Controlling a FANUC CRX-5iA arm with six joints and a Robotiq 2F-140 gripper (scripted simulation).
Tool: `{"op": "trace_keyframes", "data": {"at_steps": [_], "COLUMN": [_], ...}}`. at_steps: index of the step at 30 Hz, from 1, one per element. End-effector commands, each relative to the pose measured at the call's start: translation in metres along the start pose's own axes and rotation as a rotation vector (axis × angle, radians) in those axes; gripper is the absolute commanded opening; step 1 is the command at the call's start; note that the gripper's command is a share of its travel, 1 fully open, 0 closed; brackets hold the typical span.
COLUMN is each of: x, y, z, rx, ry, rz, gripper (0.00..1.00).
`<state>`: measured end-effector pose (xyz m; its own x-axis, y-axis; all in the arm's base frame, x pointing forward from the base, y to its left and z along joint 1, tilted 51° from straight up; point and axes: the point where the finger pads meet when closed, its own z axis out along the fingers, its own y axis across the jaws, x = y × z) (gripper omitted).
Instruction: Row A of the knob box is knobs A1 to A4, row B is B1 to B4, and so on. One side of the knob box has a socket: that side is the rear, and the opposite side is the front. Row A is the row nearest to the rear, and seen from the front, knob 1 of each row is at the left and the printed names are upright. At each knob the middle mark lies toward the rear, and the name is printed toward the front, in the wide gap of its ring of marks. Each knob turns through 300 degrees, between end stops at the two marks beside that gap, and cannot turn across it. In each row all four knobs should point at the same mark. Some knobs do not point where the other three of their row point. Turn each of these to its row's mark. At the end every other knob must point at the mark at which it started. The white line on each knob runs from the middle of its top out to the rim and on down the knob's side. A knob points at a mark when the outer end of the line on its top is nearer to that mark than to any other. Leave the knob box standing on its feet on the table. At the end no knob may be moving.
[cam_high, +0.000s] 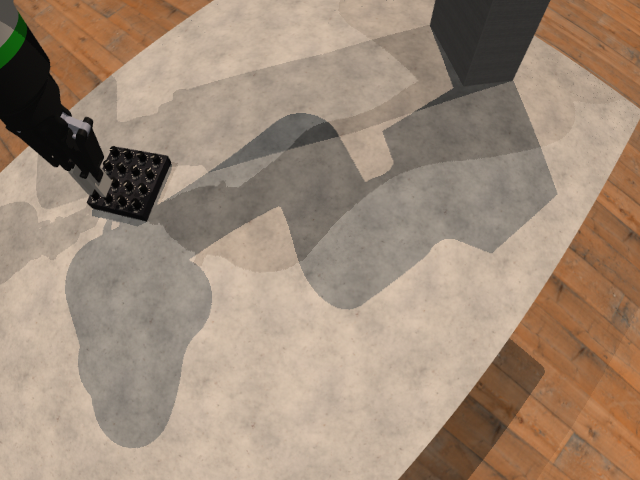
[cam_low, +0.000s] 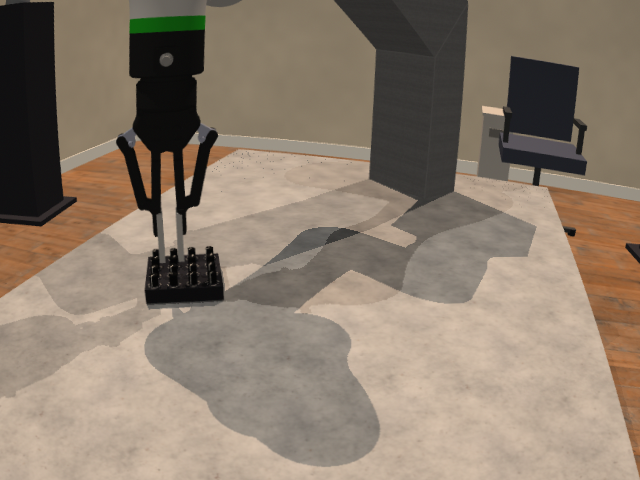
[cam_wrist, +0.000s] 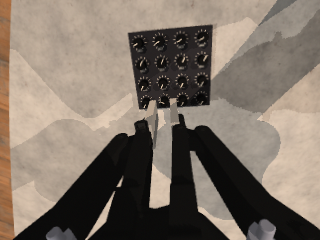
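Observation:
The black knob box stands flat on the table, its four rows of knobs facing up. In the wrist view the names lie below the knobs, so the front row is lowest. Row B's white lines, such as on knob B4, point up and to the right. Row A's lines, such as on knob A2, point down and to the left. My gripper points down at the box, its fingertips slightly apart, nothing seen clamped. Front-row knobs are partly hidden in the wrist view; tip height is unclear.
The mottled pale table carries broad shadows. A dark grey pillar stands at the back right of the table. A chair and a black cabinet stand beyond it on the wooden floor.

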<state>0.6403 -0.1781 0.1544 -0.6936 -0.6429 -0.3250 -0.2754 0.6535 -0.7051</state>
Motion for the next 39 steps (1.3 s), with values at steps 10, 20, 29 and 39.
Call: {"op": "trace_keyframes", "data": {"at_steps": [10, 20, 29, 39], "x": [-0.0005, -0.0005, -0.0007, -0.0010], "y": [-0.0003, -0.0003, -0.0005, -0.0008], "z": [-0.0074, -0.0074, -0.0087, -0.0113], "rx": [-0.002, -0.002, -0.001, 0.000], "ry": [0.004, 0.004, 0.004, 0.004], "rz": [0.000, 0.011, 0.190, 0.565], "gripper": [0.12, 0.12, 0.12, 0.12]}}
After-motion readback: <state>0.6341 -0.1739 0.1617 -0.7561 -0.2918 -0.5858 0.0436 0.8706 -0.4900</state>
